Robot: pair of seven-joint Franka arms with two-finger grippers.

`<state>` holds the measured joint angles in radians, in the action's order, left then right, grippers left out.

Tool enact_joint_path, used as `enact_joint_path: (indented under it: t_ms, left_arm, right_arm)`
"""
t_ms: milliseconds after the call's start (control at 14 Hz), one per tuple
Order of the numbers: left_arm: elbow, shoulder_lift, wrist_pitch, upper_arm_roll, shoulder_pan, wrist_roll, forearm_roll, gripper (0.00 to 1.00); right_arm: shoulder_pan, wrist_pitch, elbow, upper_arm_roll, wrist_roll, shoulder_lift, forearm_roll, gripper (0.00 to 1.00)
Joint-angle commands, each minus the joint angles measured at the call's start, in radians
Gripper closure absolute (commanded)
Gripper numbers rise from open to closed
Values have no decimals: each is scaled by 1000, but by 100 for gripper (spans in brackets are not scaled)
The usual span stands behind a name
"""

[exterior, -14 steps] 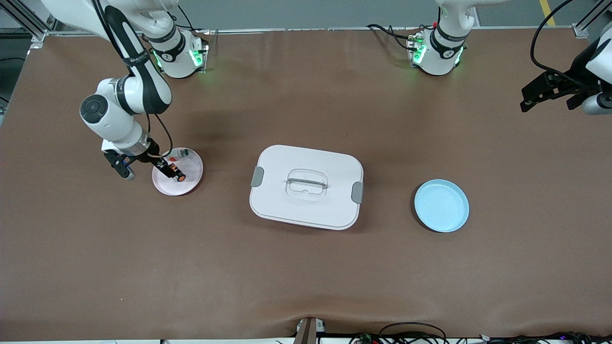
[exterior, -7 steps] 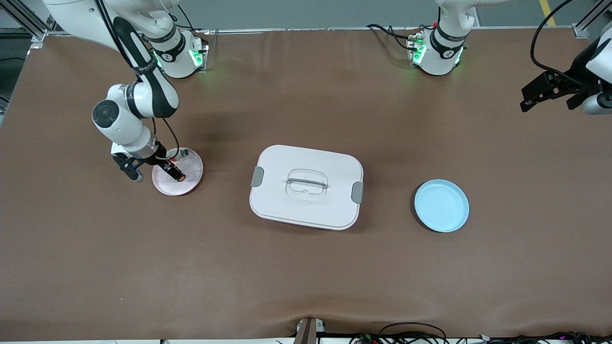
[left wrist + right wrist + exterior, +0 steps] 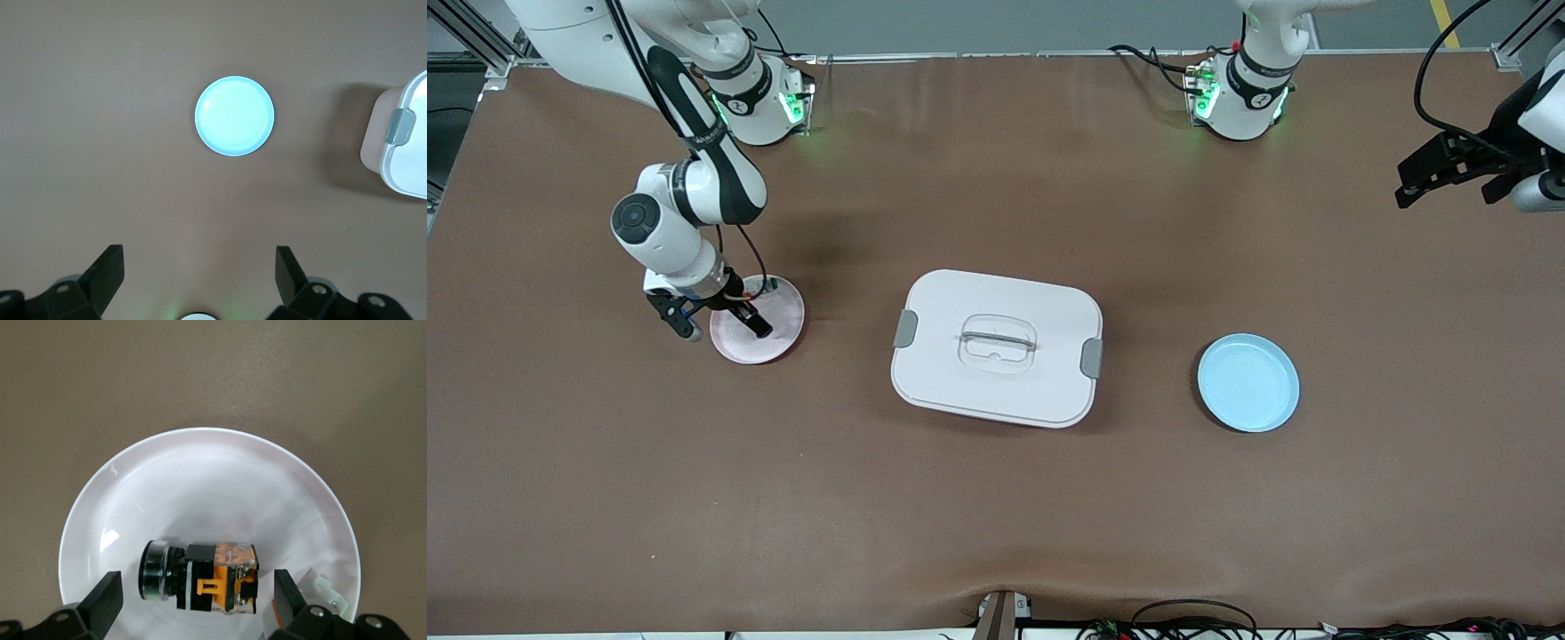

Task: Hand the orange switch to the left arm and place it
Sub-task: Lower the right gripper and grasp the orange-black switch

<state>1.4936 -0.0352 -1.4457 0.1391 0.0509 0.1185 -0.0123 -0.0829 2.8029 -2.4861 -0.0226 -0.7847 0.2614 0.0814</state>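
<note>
Orange switch (image 3: 200, 578) lies on its side in the pink plate (image 3: 774, 342), toward the right arm's end of the table from the box (image 3: 996, 347). Right gripper (image 3: 193, 603) hangs just over the plate, fingers spread either side of the switch, not touching. Left gripper (image 3: 200, 277) waits spread wide, high over the table near the blue plate (image 3: 1248, 383).
</note>
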Motion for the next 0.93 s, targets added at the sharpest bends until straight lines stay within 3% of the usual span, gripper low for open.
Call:
enact_joint_path:
  t_ms: [0,429,500,571,643,714,786,857]
  left_arm:
    - [-6,-6,7,-1,6,-13,11,0]
    - [-4,-6,10,1,4,-17,11,0]
    - [-6,-3,8,1,4,-17,11,0]
    - [-6,-2,7,1,3,-17,11,0]
    - [-6,-2,7,1,3,-17,11,0]
    - [-4,-2,7,1,3,-17,11,0]
    - [-4,-2,7,1,3,-17,11,0]
    - [-3,0,7,1,3,-17,11,0]
  right_arm:
    - [-12,18,-4,4,-16,19,11,0]
    - [-14,7,1,4,-13,38,11,0]
    - [-14,3,1,4,-14,36,11,5]
    - [-14,0,1,4,-2,35,11,34]
    - [-14,-8,3,3,-5,35,11,55]
    - [-14,-25,10,3,-16,35,11,82]
    - [-14,-49,22,3,-39,35,11,100]
    - [-14,-90,48,3,-80,32,12,100]
